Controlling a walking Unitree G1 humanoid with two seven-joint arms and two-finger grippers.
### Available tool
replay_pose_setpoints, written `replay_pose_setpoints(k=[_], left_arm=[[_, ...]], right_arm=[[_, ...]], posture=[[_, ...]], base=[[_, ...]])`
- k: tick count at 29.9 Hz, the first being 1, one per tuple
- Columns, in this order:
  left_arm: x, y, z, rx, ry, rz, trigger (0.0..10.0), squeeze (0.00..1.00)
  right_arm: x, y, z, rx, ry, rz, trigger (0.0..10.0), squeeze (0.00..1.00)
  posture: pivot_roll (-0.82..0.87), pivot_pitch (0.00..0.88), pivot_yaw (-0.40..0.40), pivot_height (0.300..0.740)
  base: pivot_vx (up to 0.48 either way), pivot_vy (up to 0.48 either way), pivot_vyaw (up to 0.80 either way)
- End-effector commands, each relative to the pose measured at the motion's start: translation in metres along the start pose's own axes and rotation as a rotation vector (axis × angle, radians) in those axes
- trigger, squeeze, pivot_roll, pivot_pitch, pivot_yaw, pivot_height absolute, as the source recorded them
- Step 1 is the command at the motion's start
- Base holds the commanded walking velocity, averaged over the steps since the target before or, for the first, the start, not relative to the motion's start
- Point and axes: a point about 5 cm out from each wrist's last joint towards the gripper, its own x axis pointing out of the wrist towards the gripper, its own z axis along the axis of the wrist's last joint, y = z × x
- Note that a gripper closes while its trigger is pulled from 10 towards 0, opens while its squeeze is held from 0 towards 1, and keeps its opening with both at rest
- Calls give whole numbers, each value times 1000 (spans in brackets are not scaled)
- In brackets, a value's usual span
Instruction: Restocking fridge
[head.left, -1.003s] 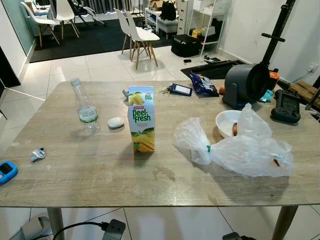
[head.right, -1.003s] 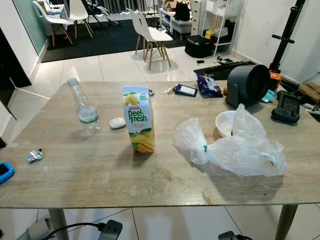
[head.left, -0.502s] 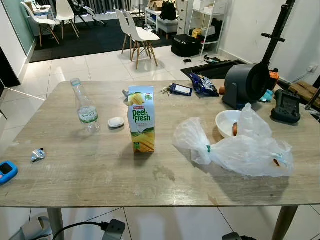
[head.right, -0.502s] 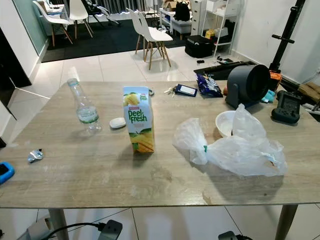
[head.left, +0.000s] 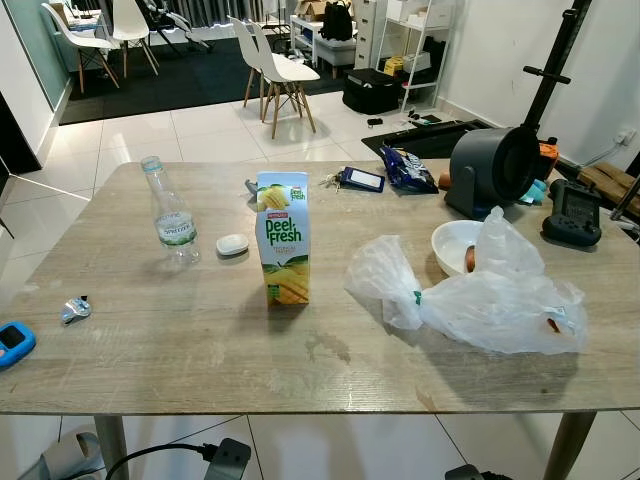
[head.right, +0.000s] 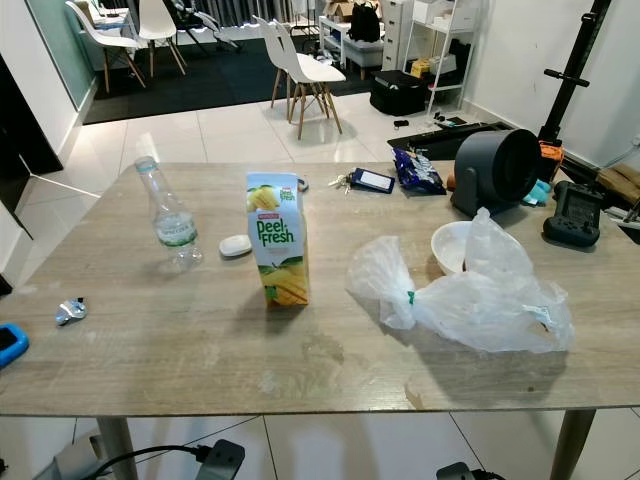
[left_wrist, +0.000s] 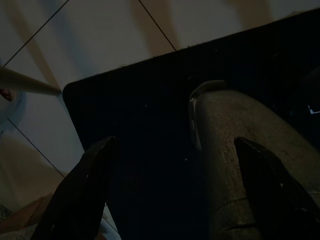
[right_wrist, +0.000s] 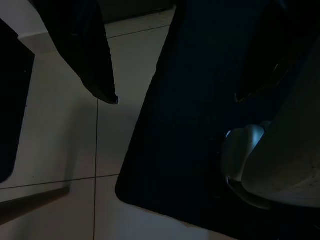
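Observation:
A light-blue-and-yellow Peel Fresh juice carton (head.left: 283, 238) stands upright near the middle of the wooden table (head.left: 200, 350). A clear water bottle (head.left: 173, 214) stands to its left, with a small white oval object (head.left: 232, 244) between them. To the right lies a crumpled clear plastic bag (head.left: 490, 300), partly over a white bowl (head.left: 452, 243) holding a brown egg (head.left: 470, 258). Both arms hang idle below the table. In the dark wrist views, my left gripper (left_wrist: 175, 141) and right gripper (right_wrist: 175, 99) are open over a dark mat and floor tiles.
At the back right stand a grey round appliance (head.left: 492, 168), a blue snack packet (head.left: 407, 168), keys with a card holder (head.left: 358, 179) and a black device (head.left: 571, 212). A blue gadget (head.left: 14, 343) and a small clip (head.left: 74, 309) lie at the left edge. White chairs (head.left: 280, 75) stand beyond.

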Motion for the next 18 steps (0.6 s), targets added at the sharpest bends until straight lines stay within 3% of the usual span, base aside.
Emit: replay_pose_setpoints(k=[1, 18], left_arm=[[-1, 6, -7, 5, 22, 14, 10000, 0], [-1, 6, -6, 0, 20, 11, 10000, 0]], right_arm=[[0, 0, 0, -10, 2, 1, 10000, 0], [0, 0, 1, -10, -1, 3, 10000, 0]], posture=[[52, 0, 1, 740], [53, 0, -1, 740]], base=[[0, 0, 0], [0, 0, 0]])
